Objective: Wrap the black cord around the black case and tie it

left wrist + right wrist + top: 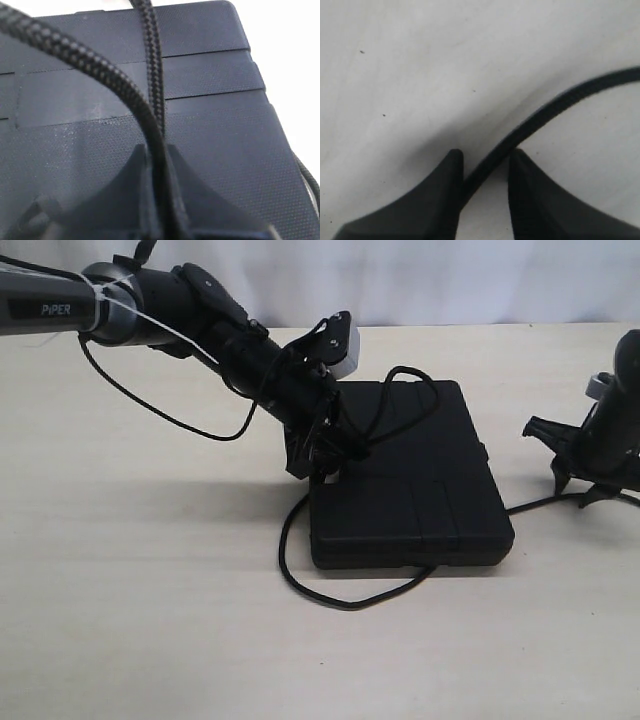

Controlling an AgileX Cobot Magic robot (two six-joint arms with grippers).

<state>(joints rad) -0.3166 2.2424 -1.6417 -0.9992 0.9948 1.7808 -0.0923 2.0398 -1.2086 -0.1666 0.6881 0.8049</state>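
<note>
The black case (pixel 420 490) lies flat on the table, mid-right. The black cord (pixel 330 598) loops off its front left corner, crosses its top and runs out to the right along the table. My left gripper (pixel 325 455) hangs over the case's left edge, shut on the cord (pixel 150 75); two braided strands rise from its jaws over the case lid (pixel 215 100). My right gripper (pixel 575 485) sits low on the table to the right of the case. Its jaws stand apart with the cord (pixel 555 107) running between them, against one finger (pixel 447 175).
The pale wooden table (pixel 150 590) stretches wide to the left and front of the case. A thin black wire (pixel 150 405) of the left arm hangs in an arc above the table at the left.
</note>
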